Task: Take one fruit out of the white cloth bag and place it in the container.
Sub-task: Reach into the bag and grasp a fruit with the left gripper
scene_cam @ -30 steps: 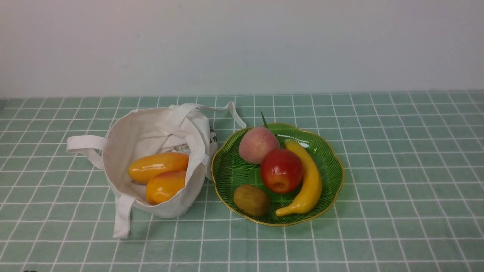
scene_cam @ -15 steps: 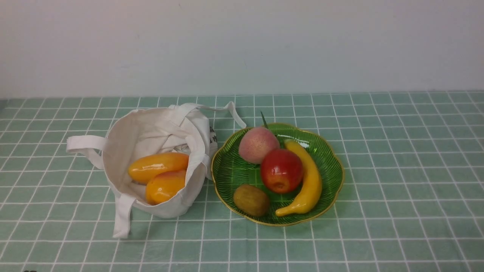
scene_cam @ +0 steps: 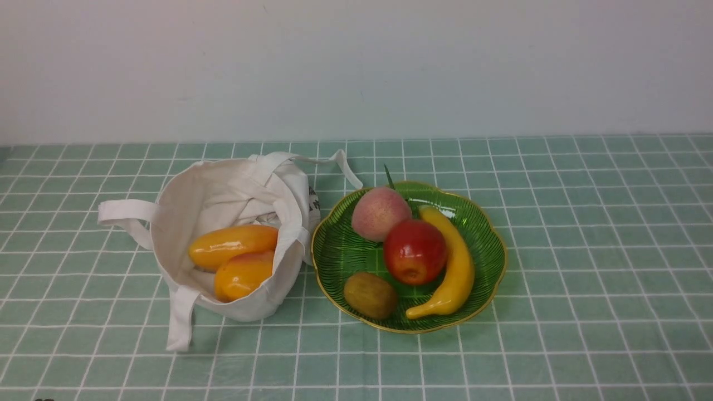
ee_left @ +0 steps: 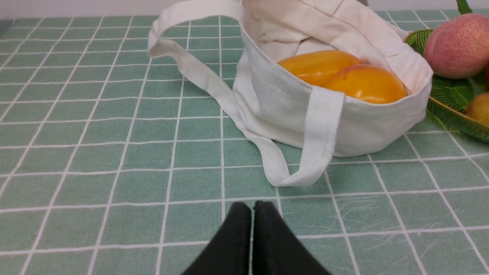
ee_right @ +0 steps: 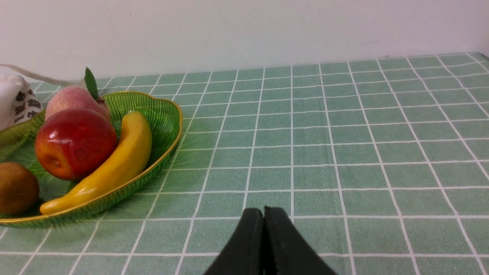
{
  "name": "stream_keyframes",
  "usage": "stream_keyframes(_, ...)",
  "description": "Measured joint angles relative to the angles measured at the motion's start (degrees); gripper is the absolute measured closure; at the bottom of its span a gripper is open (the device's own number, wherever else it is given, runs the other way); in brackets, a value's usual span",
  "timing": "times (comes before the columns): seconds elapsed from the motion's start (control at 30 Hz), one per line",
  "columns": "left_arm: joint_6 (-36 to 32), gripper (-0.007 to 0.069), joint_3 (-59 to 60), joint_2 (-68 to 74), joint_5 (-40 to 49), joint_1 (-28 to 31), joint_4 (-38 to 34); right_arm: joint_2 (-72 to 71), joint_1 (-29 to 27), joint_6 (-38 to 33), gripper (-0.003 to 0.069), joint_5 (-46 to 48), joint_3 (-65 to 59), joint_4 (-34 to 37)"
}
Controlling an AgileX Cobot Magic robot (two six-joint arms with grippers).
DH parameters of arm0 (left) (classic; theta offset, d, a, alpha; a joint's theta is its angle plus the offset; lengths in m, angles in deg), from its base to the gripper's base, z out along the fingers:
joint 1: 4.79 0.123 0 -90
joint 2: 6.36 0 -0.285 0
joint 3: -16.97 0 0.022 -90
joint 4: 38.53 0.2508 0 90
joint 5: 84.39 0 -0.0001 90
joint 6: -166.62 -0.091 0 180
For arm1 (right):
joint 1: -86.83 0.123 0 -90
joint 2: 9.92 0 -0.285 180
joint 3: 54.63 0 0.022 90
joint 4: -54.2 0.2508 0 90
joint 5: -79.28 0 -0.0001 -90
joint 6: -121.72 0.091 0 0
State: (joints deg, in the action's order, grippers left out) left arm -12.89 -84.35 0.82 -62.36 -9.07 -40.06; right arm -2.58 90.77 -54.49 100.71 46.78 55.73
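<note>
Zero change: fruit (scene_cam: 243, 277) still inside white cloth bag (scene_cam: 186, 192).

We count two grippers, the left gripper (ee_left: 252, 208) and the right gripper (ee_right: 263, 214), each with two black fingers (ee_left: 232, 238) pressed together. Ahead of the left gripper lies one white cloth bag (scene_cam: 250, 307) with two strap handles (scene_cam: 127, 211), holding two orange-yellow fruits: one plump fruit (scene_cam: 243, 275) and one longer fruit (scene_cam: 233, 245). Ahead of the right gripper, off toward the left one, sits one container (scene_cam: 340, 252) carrying four pieces: one peach (scene_cam: 380, 213), one red apple (scene_cam: 414, 252), one banana (scene_cam: 458, 267) and one kiwi (scene_cam: 370, 295).
</note>
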Motion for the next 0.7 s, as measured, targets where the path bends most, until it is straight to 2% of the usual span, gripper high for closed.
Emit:
stream_keyframes(0.1,0.46,0.0632,0.00,0.00,0.00,0.00,-0.89,0.00,0.00,0.00,0.0671,0.00,0.00,0.00)
stream_keyframes(0.13,1.91,0.0632,0.00,0.00,0.00,0.00,-3.61,0.00,0.00,0.00,0.0671,0.00,0.00,0.00)
stream_keyframes(0.27,10.72,0.0632,0.11,0.00,0.00,0.00,-19.98,0.00,0.00,0.00,0.0671,0.00,0.00,0.00)
stream_keyframes(0.33,17.10,0.0632,0.18,0.00,0.00,0.00,-33.15,0.00,0.00,0.00,0.0671,0.00,0.00,0.00)
stream_keyframes(0.43,21.55,0.0632,0.18,0.00,-0.43,0.00,-47.77,0.00,0.00,0.00,0.0671,0.00,0.00,0.00)
stream_keyframes(0.5,22.46,0.0632,0.18,0.00,-1.26,0.00,-54.73,0.00,0.00,0.00,0.0671,0.00,0.00,0.00)
stream_keyframes(0.57,22.58,0.0632,0.18,0.00,-1.94,0.00,-57.39,0.00,0.00,0.00,0.0671,0.00,0.00,0.00)
stream_keyframes(0.63,22.27,0.0632,0.18,0.00,-3.89,0.00,-63.44,0.00,0.00,0.00,0.0671,0.00,0.00,0.00)
stream_keyframes(0.7,18.64,0.0632,0.12,0.00,-4.04,0.00,-66.81,0.00,0.00,0.00,0.0671,0.00,0.00,0.00)
